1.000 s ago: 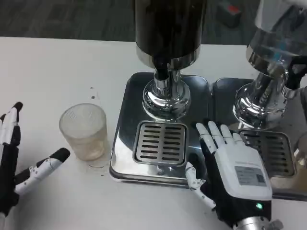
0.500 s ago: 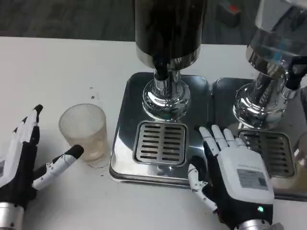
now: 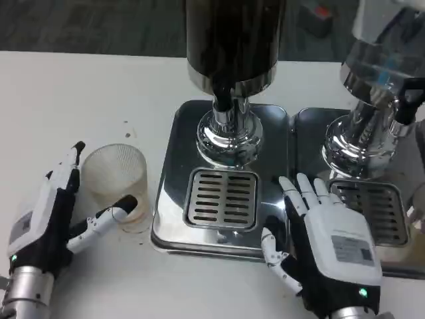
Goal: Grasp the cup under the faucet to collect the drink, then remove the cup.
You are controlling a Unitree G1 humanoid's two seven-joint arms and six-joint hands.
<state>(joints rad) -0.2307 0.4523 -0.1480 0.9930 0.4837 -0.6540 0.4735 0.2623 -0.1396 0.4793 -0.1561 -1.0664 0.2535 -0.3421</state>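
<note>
- Head view: your left hand (image 3: 46,222) has come in from the table's left edge over the last second and now brackets the cup (image 3: 118,183). Its thumb reaches across the near side of the base, its fingers rise along the cup's left wall. The fingers are still apart and I can't tell whether they are touching the cup; I'd call it a closing approach, not a hold.
- What that means for you: the grasp is the step in hand. The cup still stands on the white table (image 3: 80,93), to the right of your left hand and beside the drip tray (image 3: 174,173), not under the faucet (image 3: 224,100).
- Your right hand (image 3: 329,242) has barely shifted. It lies flat and spread, holding nothing, over the tray's near right corner, just right of the slotted grate (image 3: 222,198).
- Materials: the cup is a short, translucent ribbed tumbler, probably light plastic that could slip or flex under a squeeze. The tray and dispenser pedestal (image 3: 227,136) are polished, mirror-like metal; the dispenser tank (image 3: 234,33) above is dark.
</note>
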